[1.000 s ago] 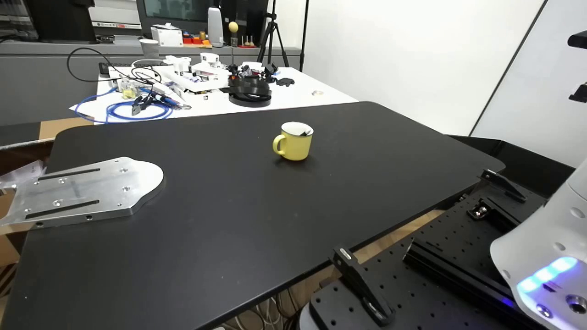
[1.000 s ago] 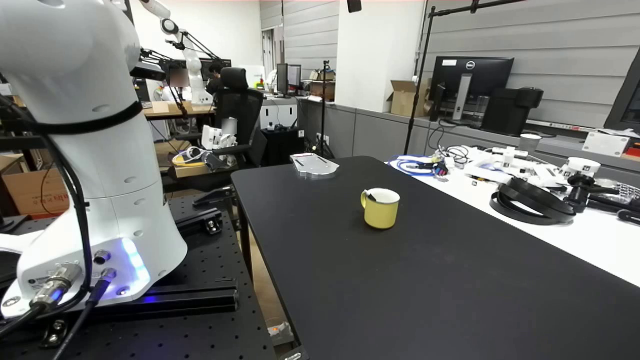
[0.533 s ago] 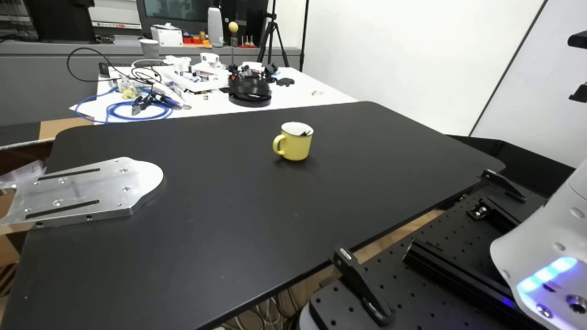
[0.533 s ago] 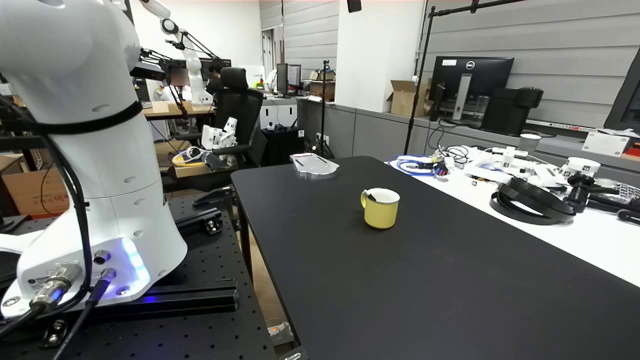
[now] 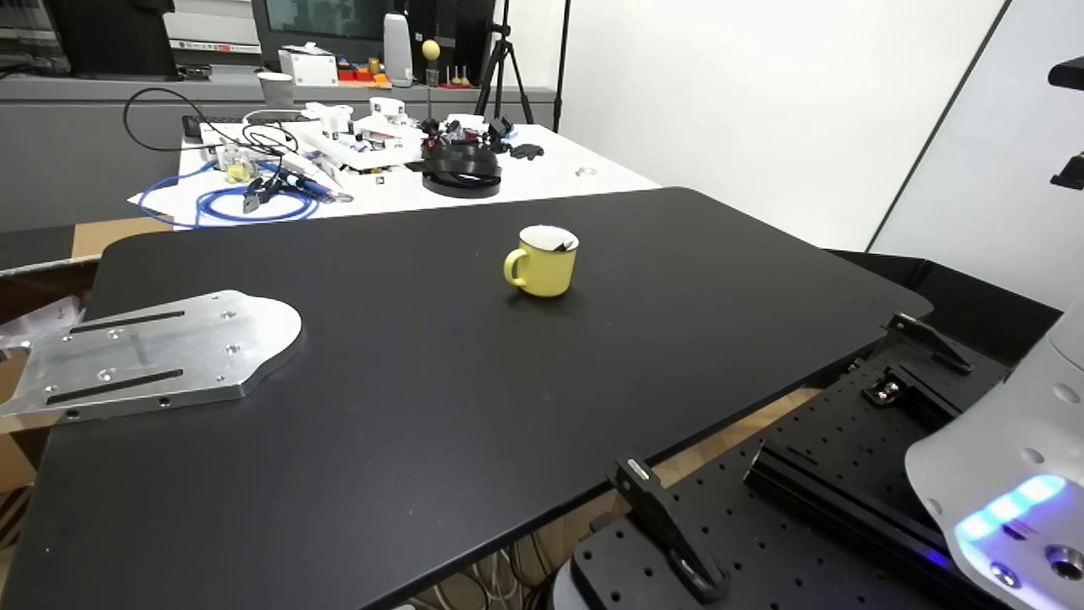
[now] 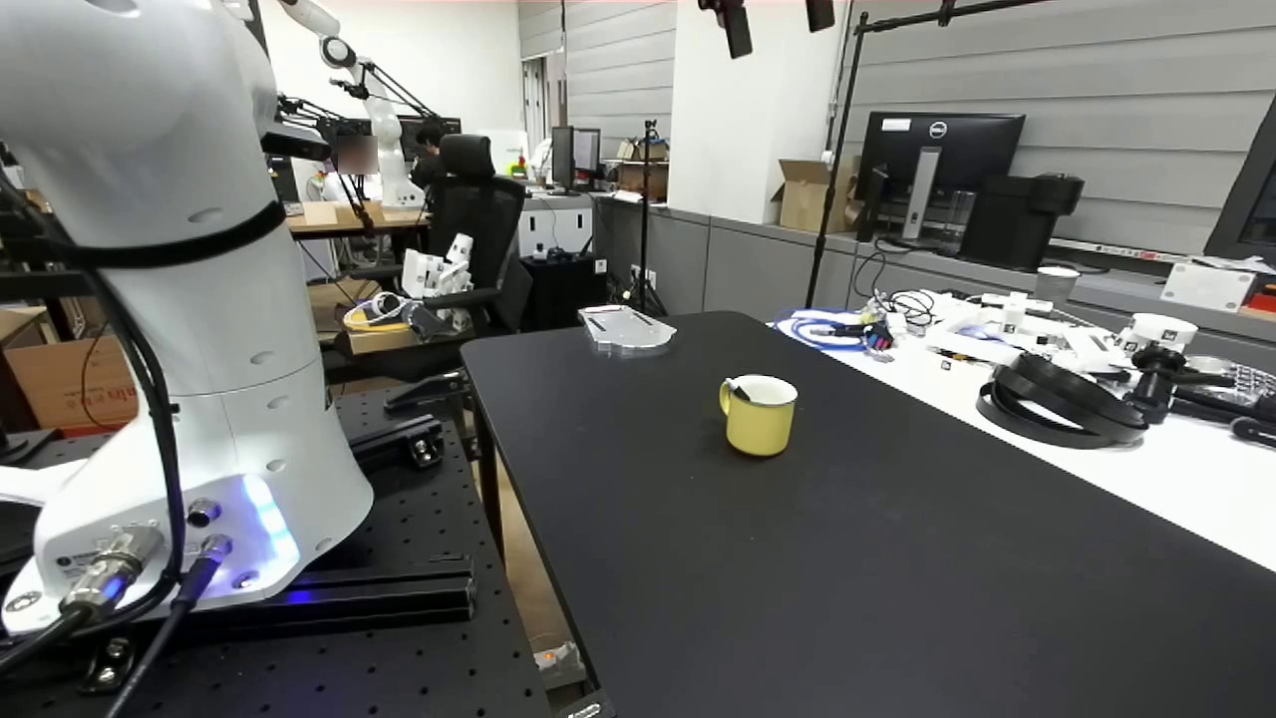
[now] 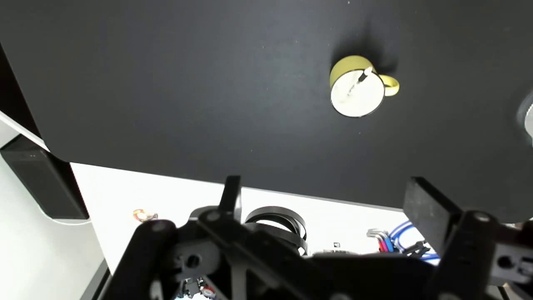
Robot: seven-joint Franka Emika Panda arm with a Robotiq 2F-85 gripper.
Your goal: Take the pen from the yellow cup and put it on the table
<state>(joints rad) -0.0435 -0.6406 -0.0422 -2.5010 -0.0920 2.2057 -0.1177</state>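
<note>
The yellow cup [image 5: 542, 269] stands upright on the black table [image 5: 406, 457]. It also shows in an exterior view [image 6: 760, 429] and in the wrist view [image 7: 351, 65]. A black and white pen [image 7: 364, 75] stands slanted in the cup. It leans on the rim near the handle, and its end shows in an exterior view [image 6: 738, 390]. My gripper [image 7: 325, 180] is open, with its fingers wide apart and nothing between them. It is high above the table, apart from the cup. In an exterior view only the gripper's tips [image 6: 783, 24] show at the top edge.
A silver metal plate [image 5: 169, 347] lies at the table's end, also at the wrist view's right edge [image 7: 529, 118]. A white table [image 5: 584, 182] beside it holds cables, tools and black straps [image 6: 1062, 399]. The robot base [image 6: 269, 479] stands at the table's opposite side.
In an exterior view my gripper has come lower into the top edge, and both fingertips now show where one did before. The cup and pen have not moved.
</note>
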